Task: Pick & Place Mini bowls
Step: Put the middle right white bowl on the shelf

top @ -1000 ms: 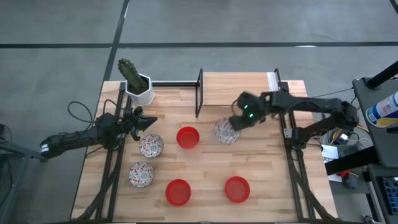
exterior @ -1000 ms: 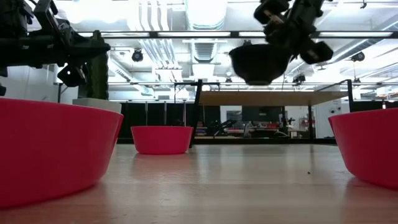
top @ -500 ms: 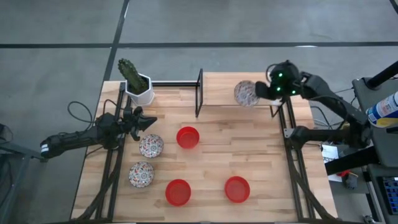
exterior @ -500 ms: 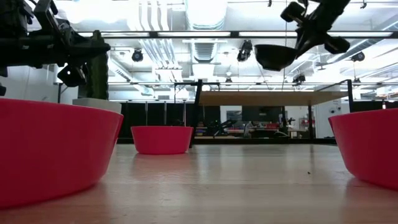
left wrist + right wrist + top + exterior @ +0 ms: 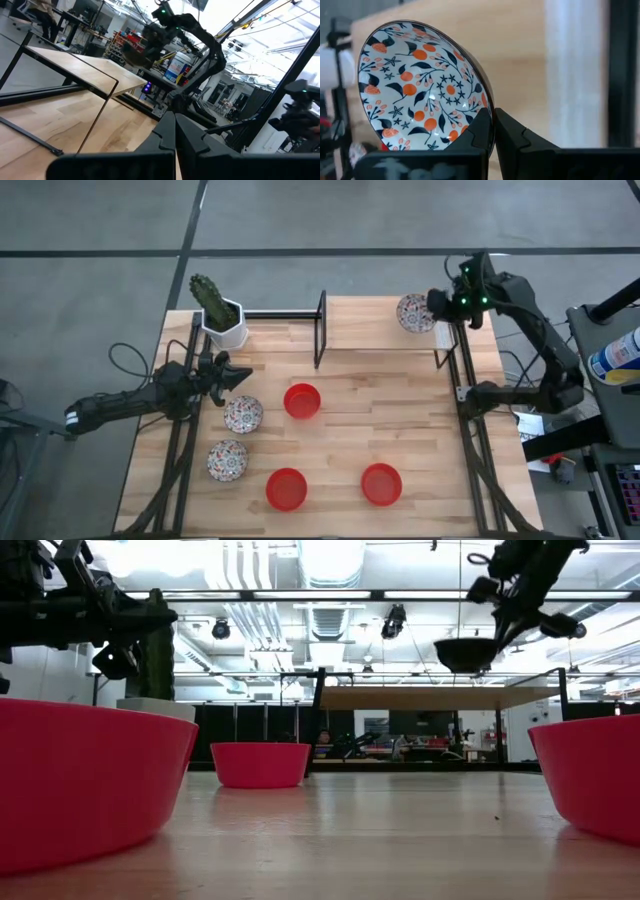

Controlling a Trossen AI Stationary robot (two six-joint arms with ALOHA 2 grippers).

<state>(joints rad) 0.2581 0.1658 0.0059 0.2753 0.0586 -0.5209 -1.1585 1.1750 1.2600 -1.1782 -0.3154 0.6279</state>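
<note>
Right tool (image 5: 437, 308) clamped on floral bowl (image 5: 413, 312), carried farther to table's (image 5: 380, 390) far right corner, left tool (image 5: 232, 376) together

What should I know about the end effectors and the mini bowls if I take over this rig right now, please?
Right end effector: shut on a patterned bowl, held in the air above the table's far right corner.
Left end effector: shut, empty, waiting at the left edge beside the cactus pot.
On the table: two patterned bowls on the left, three red bowls mid-table.
Done: one bowl lifted. Left: set it down; five bowls not yet picked.
</note>
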